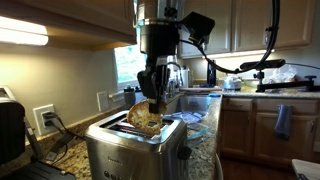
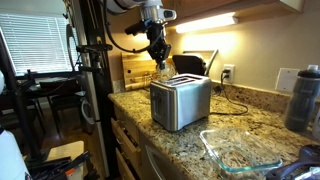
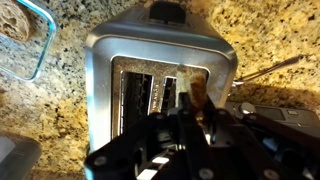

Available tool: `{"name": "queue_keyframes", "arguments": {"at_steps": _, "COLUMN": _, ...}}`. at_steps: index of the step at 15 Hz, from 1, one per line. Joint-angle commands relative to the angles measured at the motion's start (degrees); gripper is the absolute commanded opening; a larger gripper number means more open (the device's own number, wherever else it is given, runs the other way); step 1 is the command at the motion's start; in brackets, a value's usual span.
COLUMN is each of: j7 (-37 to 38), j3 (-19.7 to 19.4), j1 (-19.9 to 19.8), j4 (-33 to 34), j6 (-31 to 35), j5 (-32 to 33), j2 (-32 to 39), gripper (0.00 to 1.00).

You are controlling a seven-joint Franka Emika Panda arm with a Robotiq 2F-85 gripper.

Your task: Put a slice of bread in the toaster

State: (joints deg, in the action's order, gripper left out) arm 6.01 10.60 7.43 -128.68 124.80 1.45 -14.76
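Near the front edge of the counter [image 2: 262, 118], toward one corner, lies a glass dish [image 2: 240, 150]. Farther back, about the middle of the counter, stands the toaster [image 2: 180, 100]. It is shiny and boxy, with two long dark slots [image 3: 135, 95] on top.

Right above the toaster hangs the gripper [image 2: 160, 60]. Its jaws are closed most of the way and pinch the slice of bread [image 1: 145, 120] near its top edge. The slice hangs down under the jaws, and its bottom edge is at the top of the toaster.

What matters most is how the slice lines up with a slot. In the wrist view the two slots lie side by side, and each runs the long way from the knob [image 3: 165, 12] end toward the camera. The slice sits at the slot on the right side of that picture. It looks turned the same way as the slot, thin side across. In an exterior view it leans a little.

Whether the bottom edge is already inside the slot or only resting on the metal rim is hard to tell. The next move is likely straight down, and the lean could make the slice catch on the rim.

Behind the toaster, by the back edge at the wall, sits a black appliance [image 2: 190, 65].
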Motion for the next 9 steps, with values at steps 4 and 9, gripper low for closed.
{"name": "queue_keyframes", "arguments": {"at_steps": 4, "j7": 1.53, "j3": 0.23, "j1": 0.29, "j4": 0.98, "j6": -1.54, "j5": -0.15, "j2": -0.04, "gripper": 0.08}}
{"name": "queue_keyframes", "arguments": {"at_steps": 9, "j7": 1.03, "j3": -0.34, "j1": -0.01, "j4": 0.64, "j6": -1.15, "j5": -0.46, "j2": 0.38, "gripper": 0.08}}
